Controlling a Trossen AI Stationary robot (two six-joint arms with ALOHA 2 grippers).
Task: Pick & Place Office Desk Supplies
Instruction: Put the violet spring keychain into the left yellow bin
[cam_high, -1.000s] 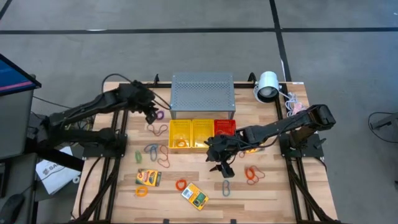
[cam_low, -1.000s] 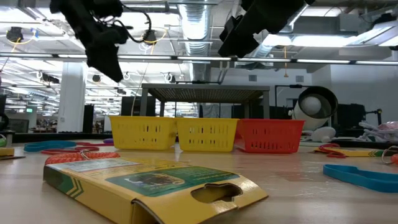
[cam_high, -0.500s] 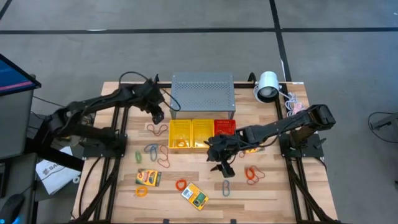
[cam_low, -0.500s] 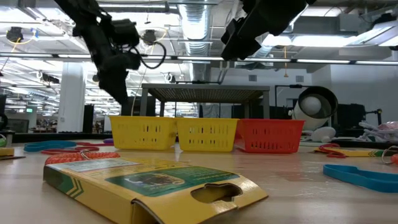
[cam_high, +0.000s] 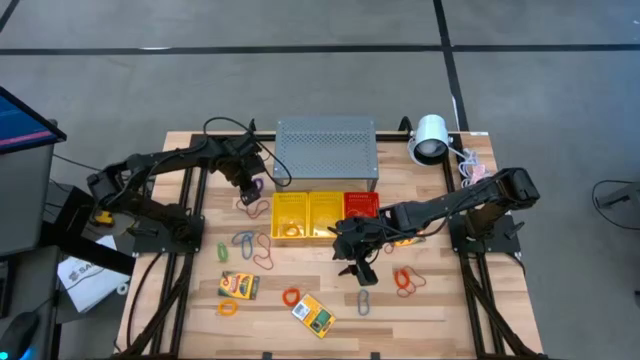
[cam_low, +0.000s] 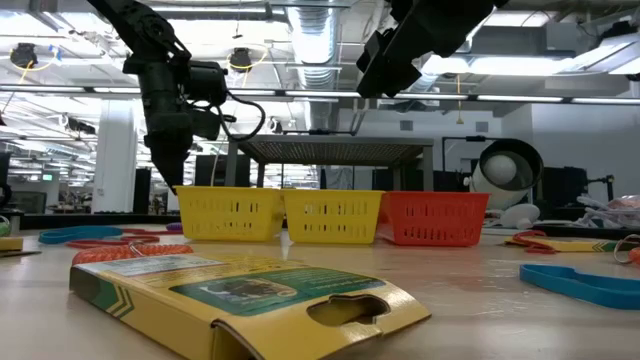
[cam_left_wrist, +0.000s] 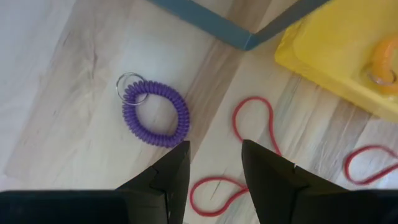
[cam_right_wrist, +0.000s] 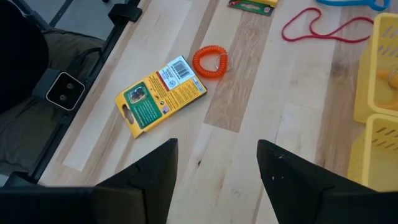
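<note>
The left hand (cam_high: 248, 186) hangs low near the back of the counter (cam_high: 440, 300), just off the left front corner of the grey perforated box (cam_high: 326, 150) and behind the left yellow basket (cam_high: 290, 215). Its fingers (cam_left_wrist: 168, 180) stand apart and hold nothing; a purple coil band (cam_left_wrist: 155, 113) with a small metal ring lies on the wood just ahead of them, beside a red band loop (cam_left_wrist: 255, 124).

The right hand (cam_high: 360, 272) hovers above the middle of the counter, in front of the red basket (cam_high: 362, 206), its fingers (cam_right_wrist: 155, 171) spread wide and empty. Toward the front edge lie a yellow-and-green card box (cam_right_wrist: 160, 95) and, touching its corner, an orange coil band (cam_right_wrist: 209, 61). More bands, blue rubber bands and a second card box (cam_high: 239, 285) are scattered toward the counter's left and right sides.
</note>
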